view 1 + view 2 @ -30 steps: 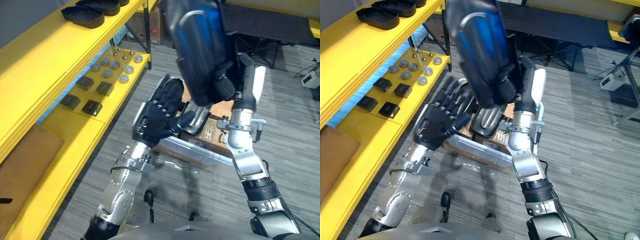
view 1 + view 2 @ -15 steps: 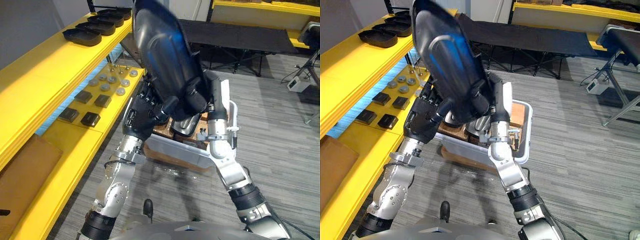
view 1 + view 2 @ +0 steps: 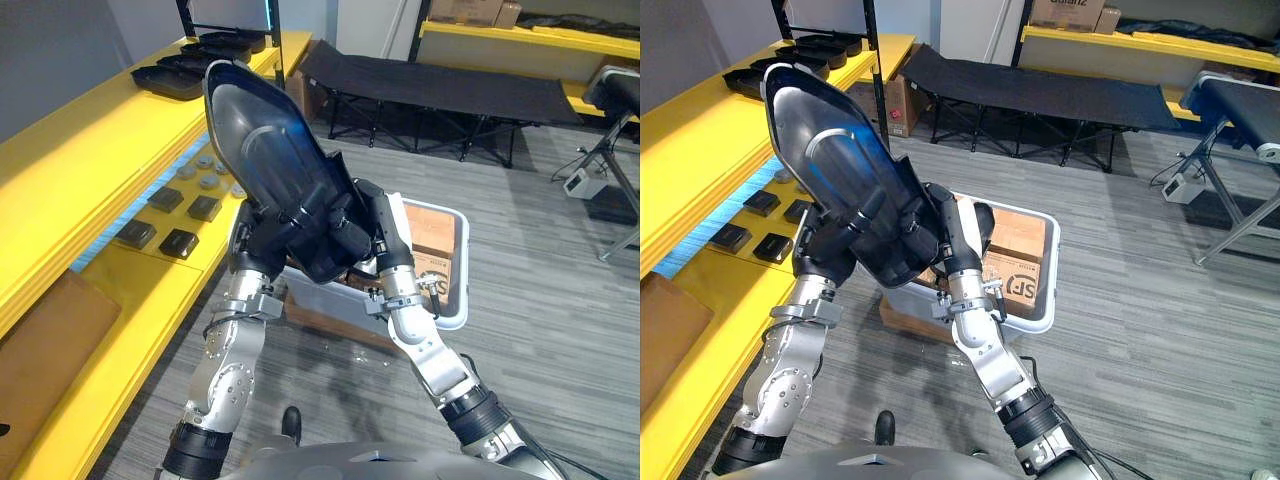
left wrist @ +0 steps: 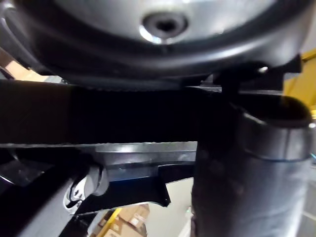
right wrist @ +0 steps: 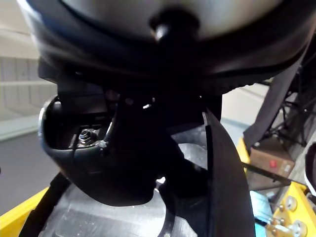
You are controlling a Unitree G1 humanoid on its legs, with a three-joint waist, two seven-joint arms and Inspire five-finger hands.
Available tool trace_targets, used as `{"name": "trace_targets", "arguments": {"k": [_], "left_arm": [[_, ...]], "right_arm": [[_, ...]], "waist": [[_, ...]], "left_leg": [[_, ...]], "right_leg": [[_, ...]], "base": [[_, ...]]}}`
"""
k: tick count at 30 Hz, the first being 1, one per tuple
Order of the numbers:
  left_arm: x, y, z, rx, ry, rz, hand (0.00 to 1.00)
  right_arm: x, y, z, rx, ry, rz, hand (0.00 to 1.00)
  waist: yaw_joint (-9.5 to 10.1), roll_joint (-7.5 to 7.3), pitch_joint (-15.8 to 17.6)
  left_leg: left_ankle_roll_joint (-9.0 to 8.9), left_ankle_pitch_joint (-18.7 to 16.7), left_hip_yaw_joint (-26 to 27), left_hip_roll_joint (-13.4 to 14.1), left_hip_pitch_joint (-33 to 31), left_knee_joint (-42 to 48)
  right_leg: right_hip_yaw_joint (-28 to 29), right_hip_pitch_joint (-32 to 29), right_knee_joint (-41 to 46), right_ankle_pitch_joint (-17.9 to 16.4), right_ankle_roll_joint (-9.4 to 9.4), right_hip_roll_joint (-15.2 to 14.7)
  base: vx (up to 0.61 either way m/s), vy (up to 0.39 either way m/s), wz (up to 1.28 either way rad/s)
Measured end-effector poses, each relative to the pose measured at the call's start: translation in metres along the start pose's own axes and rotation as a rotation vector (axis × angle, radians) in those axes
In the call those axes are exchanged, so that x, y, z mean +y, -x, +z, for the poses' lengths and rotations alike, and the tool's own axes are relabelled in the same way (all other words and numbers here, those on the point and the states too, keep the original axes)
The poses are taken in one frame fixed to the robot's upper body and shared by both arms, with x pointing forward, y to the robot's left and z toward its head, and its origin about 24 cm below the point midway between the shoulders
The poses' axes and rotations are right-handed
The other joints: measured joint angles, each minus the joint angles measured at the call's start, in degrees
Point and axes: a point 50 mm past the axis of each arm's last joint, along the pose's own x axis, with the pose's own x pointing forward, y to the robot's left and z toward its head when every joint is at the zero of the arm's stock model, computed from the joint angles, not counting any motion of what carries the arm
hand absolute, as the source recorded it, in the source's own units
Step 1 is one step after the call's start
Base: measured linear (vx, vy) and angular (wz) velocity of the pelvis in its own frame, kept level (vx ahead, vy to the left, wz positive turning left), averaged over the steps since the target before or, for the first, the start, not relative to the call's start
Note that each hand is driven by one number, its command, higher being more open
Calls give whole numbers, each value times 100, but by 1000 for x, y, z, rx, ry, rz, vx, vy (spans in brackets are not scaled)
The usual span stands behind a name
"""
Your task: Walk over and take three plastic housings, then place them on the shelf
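The long yellow shelf [image 3: 70, 160] runs along the outer side of the left hand [image 3: 258, 238], its upper board about level with the raised hands. Between the two hands, and rising well above them, stands the task's thing: a big black plastic housing [image 3: 265, 140], hollow side towards the robot, gripped by its lower end and tipped towards the shelf. Below and just beyond the hands sits a pale bin [image 3: 463, 270] with a cardboard box [image 3: 435, 245] in it.

The right hand [image 3: 352, 228] has its fingers [image 3: 322, 216] curled over the housing's lower end, clamped on it. The left hand sits under the edge nearer the shelf. It looks to be bearing the part, but I cannot tell how its grip stands.

More housings [image 3: 165, 80] lie in a row on the upper board, well beyond the left hand. On the lower board, down beside the left arm, are small metal discs [image 3: 205, 170] and dark blocks [image 3: 180, 240].

I would say the step is carrying this one across to the upper board. Held by one end, the housing will want to lever over. So I would keep both hands on it, swing it slowly and stay clear of the dark upright [image 3: 872, 60]. Lay it flat on bare board short of the row, and let go only once the board takes the weight.
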Motion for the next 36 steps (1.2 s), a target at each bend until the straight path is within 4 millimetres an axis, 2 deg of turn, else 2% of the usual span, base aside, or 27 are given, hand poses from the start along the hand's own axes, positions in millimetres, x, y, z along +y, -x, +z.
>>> {"name": "trace_targets", "arguments": {"k": [3, 4, 13, 19, 29, 30, 36], "left_arm": [[0, 0, -7, 66, -8, -3, 100], [0, 1, -8, 81, -9, -7, 0], [4, 3, -18, 153, -32, -22, 0], [23, 4, -23, 163, -45, 95, 0], [28, 11, -17, 74, -41, 135, 0], [28, 11, -17, 70, -40, 137, 0], [23, 10, -13, -7, 6, 184, 0]], "right_arm": [[0, 4, -5, 26, 3, -5, 0], [0, 6, -6, 31, 3, -10, 0], [-4, 11, -10, 37, 29, -26, 0], [4, 14, -5, -14, 49, 21, 0], [13, 12, 5, -51, 21, 52, 0], [13, 12, 5, -53, 20, 54, 100], [16, 16, 9, -90, -35, 111, 100]], "waist": [[-16, -1, -4], [-18, -1, -9], [-14, 35, -157], [-18, 51, -182], [-15, 51, -183], [-11, 51, -183], [-18, 50, -183]], "left_leg": [[-27, -19, 0, 0, -1, -1], [-30, -21, 0, 1, -1, -1], [-19, -13, 3, 5, -8, 14], [-20, -14, 16, 14, -8, 18], [-65, -48, 11, 4, -14, 18], [-65, -48, 10, 4, -16, 18], [-67, -51, 36, 4, -15, 21]], "right_leg": [[1, -2, 1, 8, -3, 0], [1, -2, 1, 8, -4, 1], [15, -6, -18, 13, -1, 7], [64, -8, -40, 30, 2, 19], [65, -6, -40, 32, 2, 10], [63, -7, -40, 31, 2, 10], [89, -21, -42, 29, -1, 8]], "base": [[0, 0, 0], [0, 0, 0], [0, 0, 0], [0, 0, 0], [0, 0, 0], [0, 0, 0], [0, 0, -2]]}}
